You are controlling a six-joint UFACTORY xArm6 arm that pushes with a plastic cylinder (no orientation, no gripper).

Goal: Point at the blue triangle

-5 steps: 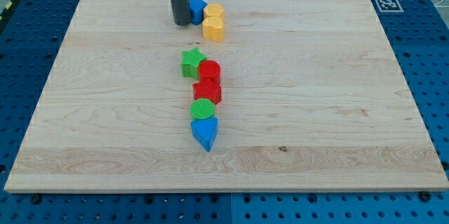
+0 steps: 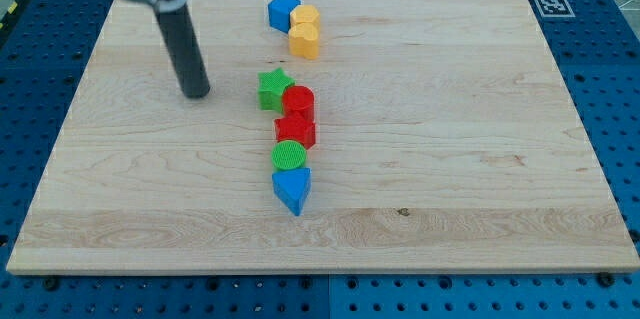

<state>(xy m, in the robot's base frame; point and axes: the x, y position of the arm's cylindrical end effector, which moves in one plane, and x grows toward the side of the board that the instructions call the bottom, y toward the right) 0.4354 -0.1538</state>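
The blue triangle [image 2: 292, 190] lies low in the middle of the wooden board [image 2: 480, 129], at the bottom end of a column of blocks. My tip [image 2: 195, 93] rests on the board to the left of the green star [image 2: 274, 90], well up and left of the blue triangle and touching no block. The dark rod rises from the tip toward the view's top left.
The column above the triangle holds a green cylinder [image 2: 289, 155], a red block [image 2: 296, 130], a red cylinder [image 2: 298, 102] and the green star. Near the top a blue block [image 2: 283, 11] touches two yellow blocks [image 2: 305, 31].
My tip has moved from beside the blue block at the top down and to the left, ending left of the green star. No block has moved.
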